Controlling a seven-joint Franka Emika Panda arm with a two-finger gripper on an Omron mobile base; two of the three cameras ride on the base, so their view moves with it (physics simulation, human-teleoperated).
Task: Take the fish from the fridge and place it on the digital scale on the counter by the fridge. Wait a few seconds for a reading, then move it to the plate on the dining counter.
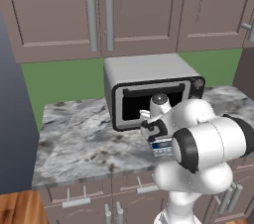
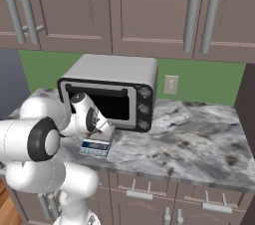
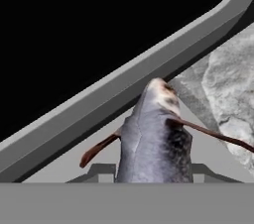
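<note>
The fish [image 3: 156, 139], grey-olive with thin reddish fins, fills the gap between my gripper's [image 3: 153, 171] two fingertips, and the jaws are shut on it. The hand hangs low over the digital scale [image 1: 161, 146] [image 2: 95, 147], a small flat device with a blue-and-white front panel. The scale sits near the front edge of the marble counter [image 1: 79, 143] [image 2: 199, 139]. My own arm covers most of the scale in the left base view. Whether the fish touches the scale I cannot tell. The plate and the dining counter are out of view.
A large silver toaster oven [image 1: 149, 77] [image 2: 114, 77] stands right behind the scale, its dark door close to the hand. Brownish wall cabinets [image 2: 149, 10] hang above. A plain blue-grey wall shows past the counter on the left. Bare marble lies on both sides of the oven.
</note>
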